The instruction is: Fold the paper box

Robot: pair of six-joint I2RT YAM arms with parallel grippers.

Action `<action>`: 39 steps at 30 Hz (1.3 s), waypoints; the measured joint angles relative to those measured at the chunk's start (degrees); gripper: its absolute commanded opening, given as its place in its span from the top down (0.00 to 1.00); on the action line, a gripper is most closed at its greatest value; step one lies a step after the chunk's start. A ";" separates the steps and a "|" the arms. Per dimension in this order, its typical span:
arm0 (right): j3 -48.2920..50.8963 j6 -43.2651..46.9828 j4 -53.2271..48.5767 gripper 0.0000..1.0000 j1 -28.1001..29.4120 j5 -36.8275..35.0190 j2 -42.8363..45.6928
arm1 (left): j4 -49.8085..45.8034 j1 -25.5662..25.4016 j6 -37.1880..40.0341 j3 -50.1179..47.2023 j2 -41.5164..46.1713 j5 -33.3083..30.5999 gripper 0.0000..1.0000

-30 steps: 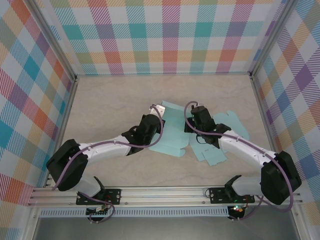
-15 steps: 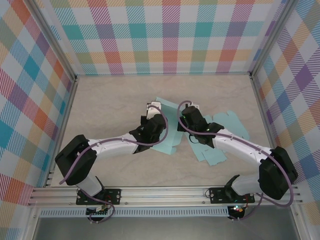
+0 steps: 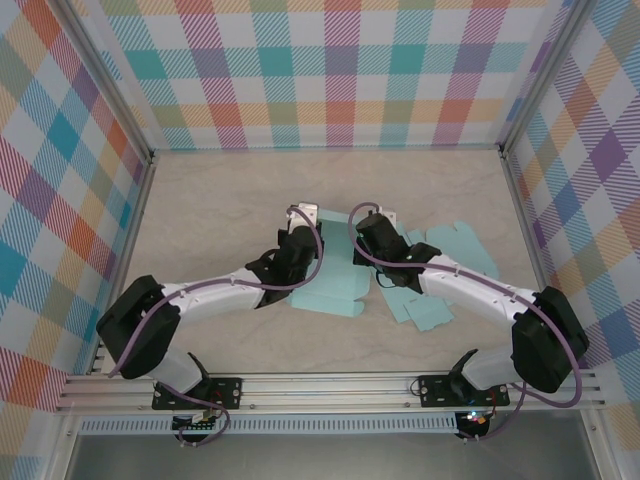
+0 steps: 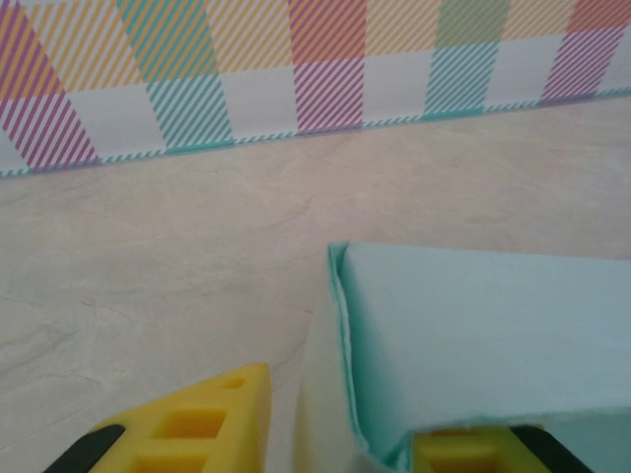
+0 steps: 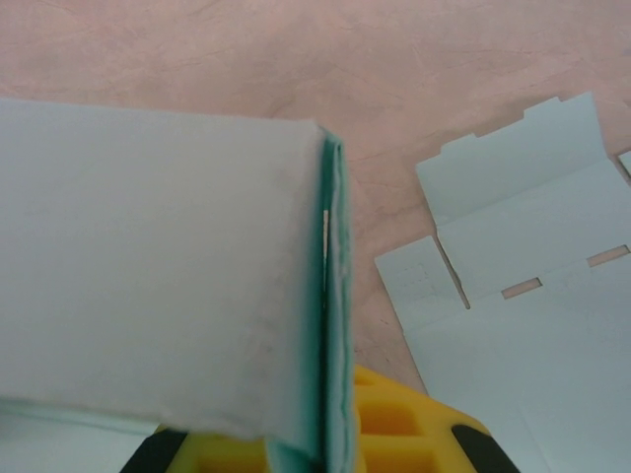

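Left gripper [image 4: 340,424] jaws newly parted; right gripper [image 5: 315,434] seemingly pinching paper box [image 3: 335,295].

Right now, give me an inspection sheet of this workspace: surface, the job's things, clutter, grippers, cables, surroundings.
Surface: beige marbled tabletop, no spills seen.
Job's things: pale teal paper box, partly folded, a panel lifted between the two grippers.
Clutter: flat unfolded pale teal paper sheet lying to the box's right.
Grippers: left gripper open, astride the box's folded edge; right gripper shut on a box panel.
Cables: purple cables run along both arms, looping at the wrists.
Surroundings: plaid walls on three sides; metal rail at the near edge.
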State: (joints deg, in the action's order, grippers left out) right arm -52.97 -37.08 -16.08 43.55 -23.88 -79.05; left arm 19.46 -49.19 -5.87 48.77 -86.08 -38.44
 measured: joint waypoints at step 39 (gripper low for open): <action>-6.14 -0.15 -6.29 1.00 0.26 0.94 -6.05 | -12.85 0.22 -8.39 0.92 12.15 7.48 0.46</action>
State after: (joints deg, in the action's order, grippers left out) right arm -59.11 -37.23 -22.37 43.81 -22.94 -85.10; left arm 6.61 -48.97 -14.26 49.69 -73.93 -30.96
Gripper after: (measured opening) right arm 0.087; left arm 0.538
